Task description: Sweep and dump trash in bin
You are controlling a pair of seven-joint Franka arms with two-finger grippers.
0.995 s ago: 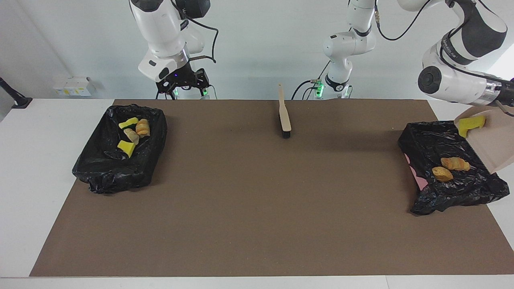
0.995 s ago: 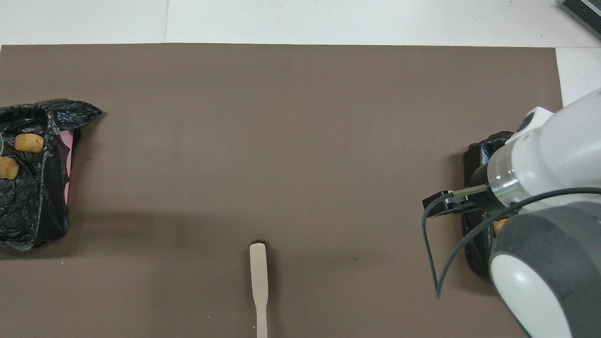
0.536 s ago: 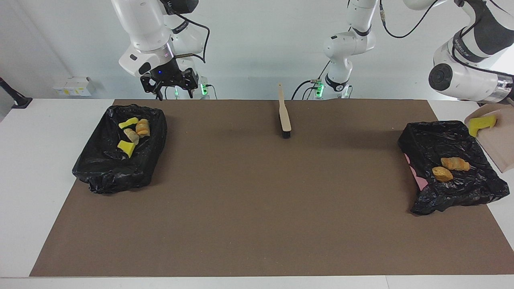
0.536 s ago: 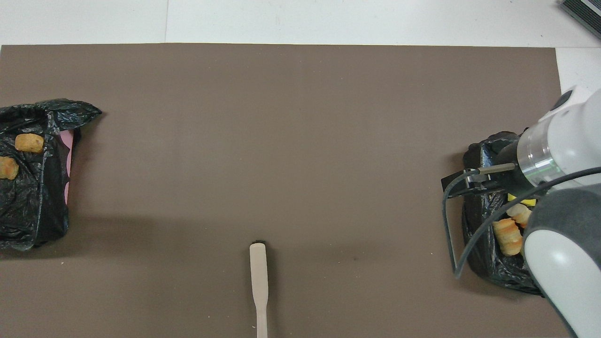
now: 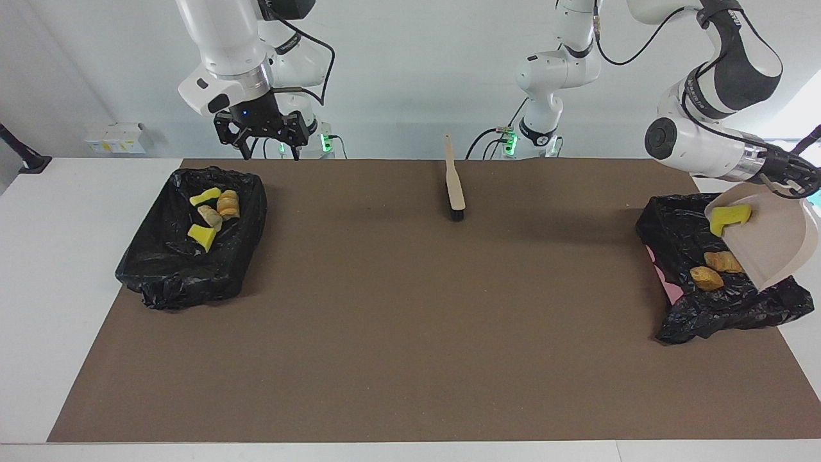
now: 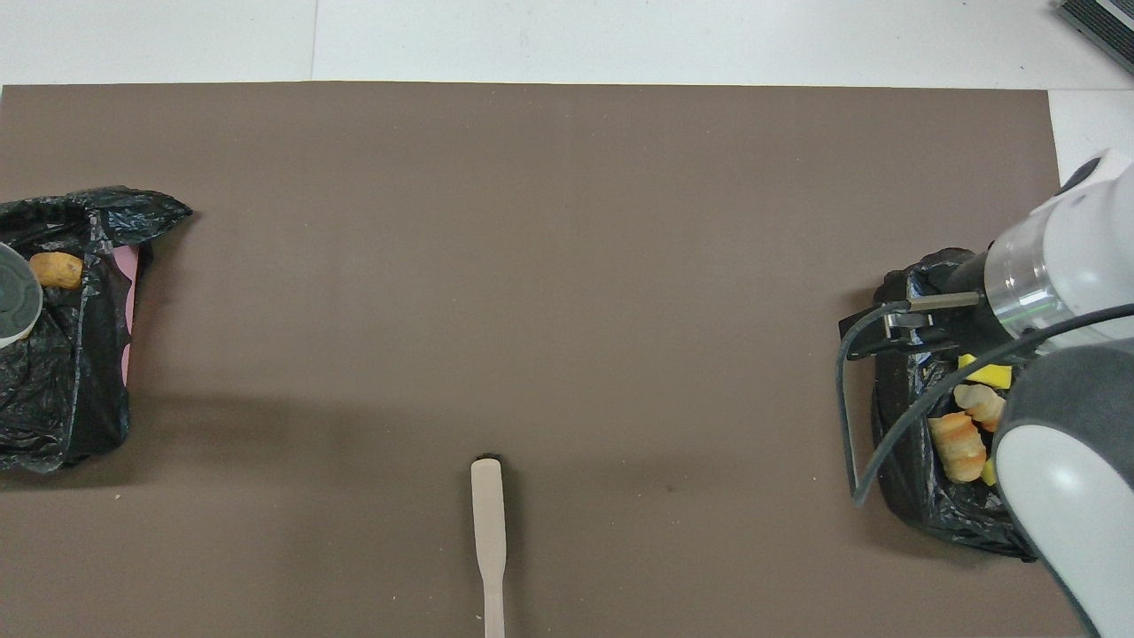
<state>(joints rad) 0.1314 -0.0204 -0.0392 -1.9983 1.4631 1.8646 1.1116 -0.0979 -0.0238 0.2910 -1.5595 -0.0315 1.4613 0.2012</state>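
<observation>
White walls back a white table covered by a brown mat. From the facing camera, the left gripper is pressed shut on the handle of a beige dustpan, tilted over the lined bin at the left arm's end; the frame edge cuts off part of the pan. One yellow sponge chunk sits on the pan, and two tan-orange bread pieces lie in that bin, one partly covered by the pan. The right gripper hangs with its fingers spread, holding nothing, high above the bin at the right arm's end. That bin holds four pieces: two yellow, two tan. One brush lies on the mat near the robots, between the bins.

From overhead, the right arm hides much of its bin, where only some trash shows. The other bin is cut off by the frame, with one bread piece visible. The left gripper and dustpan are out of frame. The brush runs off the bottom edge.
</observation>
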